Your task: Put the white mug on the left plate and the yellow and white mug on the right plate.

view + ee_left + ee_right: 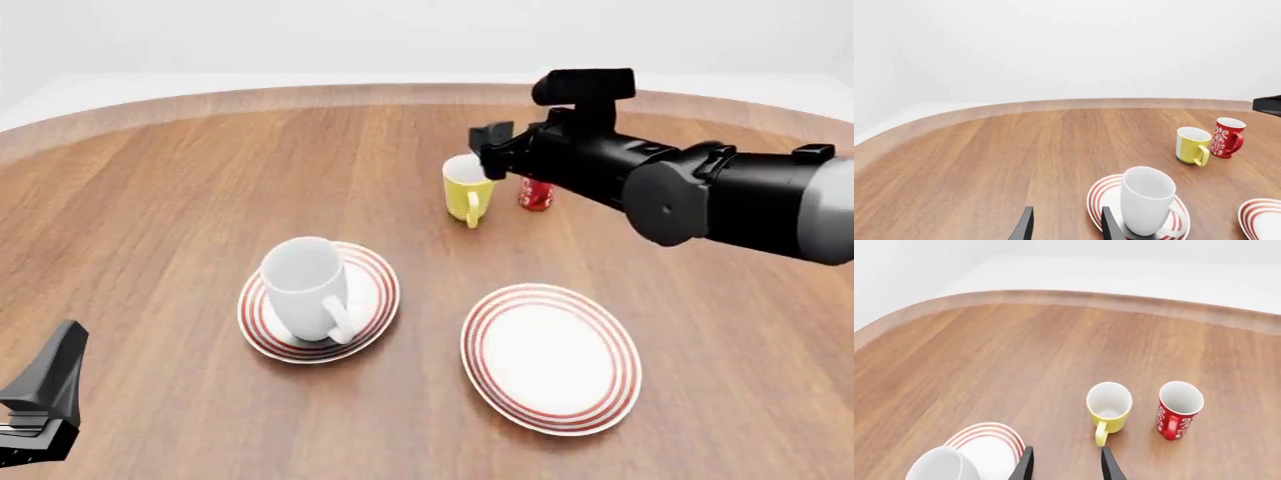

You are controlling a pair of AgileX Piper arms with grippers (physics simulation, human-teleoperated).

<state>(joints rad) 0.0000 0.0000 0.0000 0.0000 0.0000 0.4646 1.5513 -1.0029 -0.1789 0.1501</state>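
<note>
With the white mug (306, 287) already on the left plate (378, 268), the open, empty right hand (489, 150) hovers over the yellow mug (465, 190) to grasp it.

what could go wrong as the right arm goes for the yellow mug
The red patterned cup stands close beside the yellow and white mug, so an open finger of the right gripper could knock it over. The mug's handle points toward the gripper and may foul the grasp.
</note>
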